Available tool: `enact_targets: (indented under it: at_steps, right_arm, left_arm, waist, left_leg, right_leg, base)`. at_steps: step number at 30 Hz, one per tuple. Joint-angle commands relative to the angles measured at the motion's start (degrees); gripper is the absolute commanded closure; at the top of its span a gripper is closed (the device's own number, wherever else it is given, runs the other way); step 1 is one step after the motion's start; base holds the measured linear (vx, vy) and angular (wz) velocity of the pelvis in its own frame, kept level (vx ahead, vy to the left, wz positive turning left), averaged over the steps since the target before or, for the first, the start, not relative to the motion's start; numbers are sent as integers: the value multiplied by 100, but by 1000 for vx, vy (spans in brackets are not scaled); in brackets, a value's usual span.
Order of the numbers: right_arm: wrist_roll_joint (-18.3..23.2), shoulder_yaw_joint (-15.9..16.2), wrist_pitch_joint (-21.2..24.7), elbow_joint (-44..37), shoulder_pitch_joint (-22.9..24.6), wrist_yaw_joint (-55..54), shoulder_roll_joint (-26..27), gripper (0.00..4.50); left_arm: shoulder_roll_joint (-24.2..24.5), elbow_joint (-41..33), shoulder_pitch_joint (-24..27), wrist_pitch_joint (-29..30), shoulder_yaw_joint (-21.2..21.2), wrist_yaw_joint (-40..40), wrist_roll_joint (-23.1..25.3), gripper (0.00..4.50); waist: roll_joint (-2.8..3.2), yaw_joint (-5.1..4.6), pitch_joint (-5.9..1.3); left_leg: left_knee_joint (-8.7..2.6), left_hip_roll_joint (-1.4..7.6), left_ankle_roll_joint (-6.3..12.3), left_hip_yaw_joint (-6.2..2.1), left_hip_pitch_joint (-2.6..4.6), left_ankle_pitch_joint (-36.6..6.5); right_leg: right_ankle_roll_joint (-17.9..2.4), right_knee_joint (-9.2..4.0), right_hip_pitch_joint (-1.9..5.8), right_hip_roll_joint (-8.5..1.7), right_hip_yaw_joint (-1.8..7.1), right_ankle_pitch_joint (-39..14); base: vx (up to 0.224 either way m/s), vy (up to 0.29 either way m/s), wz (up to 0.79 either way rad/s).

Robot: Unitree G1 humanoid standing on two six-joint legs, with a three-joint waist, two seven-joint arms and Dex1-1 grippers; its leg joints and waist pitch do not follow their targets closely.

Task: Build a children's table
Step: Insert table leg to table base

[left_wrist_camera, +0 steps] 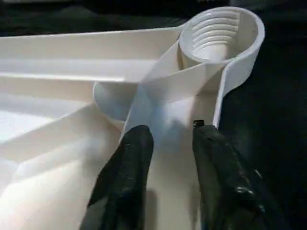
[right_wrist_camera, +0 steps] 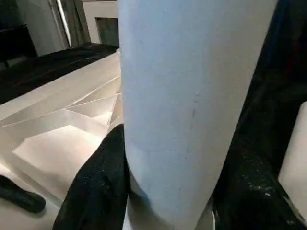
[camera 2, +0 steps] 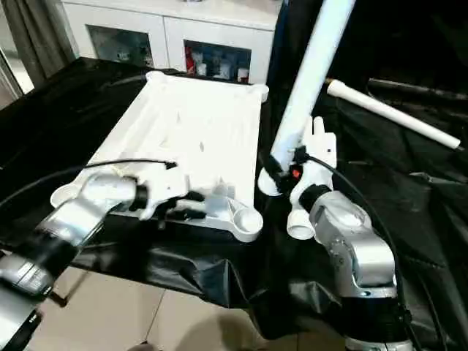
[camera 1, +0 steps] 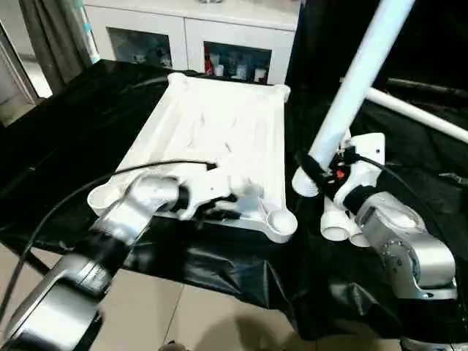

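Note:
The white tabletop lies underside up on a black-covered bench, its ribs showing. My left gripper is at its near edge, close to the near right corner socket. In the left wrist view that gripper is open, both black fingertips over the recess inside the rim wall that runs to the threaded socket. My right gripper is shut on a long white leg. The leg stands tilted, its lower end just right of that corner. The right wrist view has the leg between the black fingers.
A second white leg lies on the black cloth at the back right. Two white tube ends show under my right wrist. A white glass-door cabinet stands behind the bench. A black cable crosses my left forearm. Tiled floor lies below the near edge.

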Motion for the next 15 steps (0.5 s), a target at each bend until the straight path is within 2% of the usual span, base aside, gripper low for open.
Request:
enact_targets:
  at_steps: [1, 2, 5, 8, 9, 12, 15]
  right_arm:
    - [-36, -32, -44, -164, -36, 22, -69, 262]
    - [-36, -34, -44, -166, -30, 28, -72, 262]
    - [-36, -28, -46, -179, 1, 40, -81, 262]
    - [-34, -29, -45, -178, 5, 47, -82, 262]
    - [-32, -31, -44, -176, 3, 50, -82, 262]
    - [-29, -46, -40, -169, -6, 59, -79, 262]
    - [-34, -43, -37, -162, -13, 71, -84, 262]
  left_arm:
    - [-56, 200, -78, -50, -53, -55, 93, 311]
    - [-91, 281, -105, -75, -23, -103, 71, 336]
    - [-93, 497, -167, -190, -6, -384, 83, 349]
    - [-92, 595, -188, -262, 30, -539, 59, 386]
    - [-96, 598, -187, -259, 60, -581, 17, 386]
    - [-164, 549, -198, -121, 325, -926, -387, 422]
    - [-178, 707, -252, -245, 305, -959, -286, 439]
  waist:
    - [-39, -5, -423]
    - [0, -2, -421]
    - [-22, -2, -409]
    - [-21, 2, -422]
    - [-21, 1, -420]
    - [-36, 1, -430]
    - [-37, 0, -430]
  left_leg:
    - [-425, 114, -7, -15, -16, -433]
    - [-422, 111, -18, -16, -15, -461]
    - [-428, 108, -18, -11, -1, -575]
    - [-427, 107, -30, -20, -10, -557]
    - [-430, 113, -33, -21, -6, -555]
    - [-425, 116, -23, -18, -12, -482]
    - [-422, 123, 5, -16, -10, -464]
  right_leg:
    - [-506, -379, 394, -451, 358, -1395]
    - [-516, -381, 394, -454, 360, -1431]
    - [-489, -430, 384, -452, 357, -1606]
    - [-469, -423, 398, -456, 354, -1612]
    - [-483, -414, 394, -456, 354, -1580]
    - [-618, -377, 401, -461, 355, -1384]
    - [-693, -364, 401, -457, 357, -1235]
  base:
    - [0, 0, 0]
    - [0, 0, 0]
    - [0, 0, 0]
    - [0, 0, 0]
    - [0, 0, 0]
    - [0, 0, 0]
    - [0, 0, 0]
